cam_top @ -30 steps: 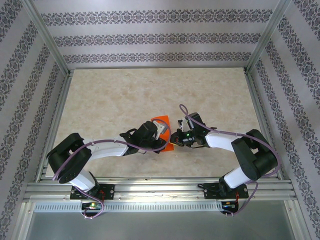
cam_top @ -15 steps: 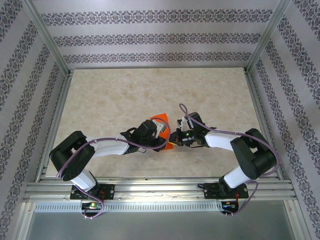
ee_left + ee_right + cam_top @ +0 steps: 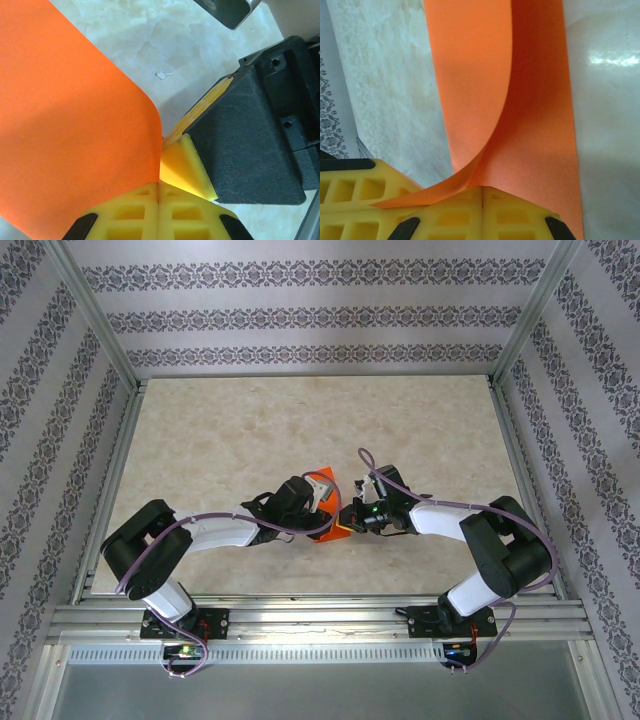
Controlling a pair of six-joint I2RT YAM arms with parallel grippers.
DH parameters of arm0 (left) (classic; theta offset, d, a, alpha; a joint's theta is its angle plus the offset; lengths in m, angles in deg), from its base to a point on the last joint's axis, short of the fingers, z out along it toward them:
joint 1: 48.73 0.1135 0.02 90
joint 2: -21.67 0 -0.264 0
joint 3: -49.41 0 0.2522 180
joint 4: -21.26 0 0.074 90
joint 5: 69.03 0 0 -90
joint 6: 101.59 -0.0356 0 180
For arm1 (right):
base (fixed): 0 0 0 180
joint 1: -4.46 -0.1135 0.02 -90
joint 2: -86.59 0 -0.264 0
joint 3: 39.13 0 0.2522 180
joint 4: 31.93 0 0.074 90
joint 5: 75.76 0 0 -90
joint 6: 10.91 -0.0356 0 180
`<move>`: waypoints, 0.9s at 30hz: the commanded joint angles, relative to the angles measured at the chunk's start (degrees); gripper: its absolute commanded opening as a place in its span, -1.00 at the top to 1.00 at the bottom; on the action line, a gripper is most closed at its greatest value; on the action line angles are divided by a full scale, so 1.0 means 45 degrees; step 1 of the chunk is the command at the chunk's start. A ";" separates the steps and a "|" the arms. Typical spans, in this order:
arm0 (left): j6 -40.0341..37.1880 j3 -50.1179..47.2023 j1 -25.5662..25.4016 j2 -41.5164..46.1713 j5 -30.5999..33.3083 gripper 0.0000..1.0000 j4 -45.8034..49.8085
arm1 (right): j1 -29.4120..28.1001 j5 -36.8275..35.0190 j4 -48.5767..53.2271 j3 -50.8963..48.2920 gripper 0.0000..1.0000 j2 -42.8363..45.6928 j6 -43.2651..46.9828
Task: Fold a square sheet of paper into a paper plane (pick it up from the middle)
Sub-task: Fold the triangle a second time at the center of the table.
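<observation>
Step in hand: I judge it an early fold. The thin bright orange square sheet of paper [image 3: 328,532] is doubled over itself but not yet pressed flat.
Place of the sheet: on the beige marble-patterned table [image 3: 250,430], a little toward 6 o'clock from its centre, between the two grippers.
Left gripper [image 3: 322,502]: it reaches the sheet from 9 o'clock. Its jaws are pressed together, and in the left wrist view the curved paper edge runs into their seam, so it seems to pinch the sheet there.
Right gripper [image 3: 345,517]: it reaches from 3 o'clock, just beside the left one. Its jaws are closed on the sheet; in the right wrist view the upper flap runs left into the other gripper's jaws and the lower layer passes beneath the right fingers.
Next move: probably to lay the upper flap down with edges aligned, then press the bend into a sharp crease. It needs a slow, even pull, because the two grips are very near each other.
Materials: the paper is matte, plain and limp. The yellow pads [image 3: 445,215] are ribbed, soft-looking rubber on black bodies. The table is smooth and a little glossy.
Shapes: the upper flap makes a rounded roll toward 12 o'clock in the right wrist view, not a crease. The lower layer lies flat with a straight edge.
</observation>
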 commanded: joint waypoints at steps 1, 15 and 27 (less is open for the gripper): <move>0.0060 0.0182 0.0144 0.0011 -0.0367 0.99 -0.0566 | -0.0112 -0.0618 0.0586 0.0398 1.00 -0.0095 0.0372; 0.0172 0.0204 0.0144 -0.0214 -0.0550 1.00 -0.0527 | -0.0519 -0.2069 0.2809 0.1432 1.00 -0.1002 0.1510; 0.0012 -0.0100 0.0609 -0.0393 -0.0310 1.00 -0.0181 | -0.0710 -0.3306 0.4509 0.1511 1.00 -0.1358 0.2433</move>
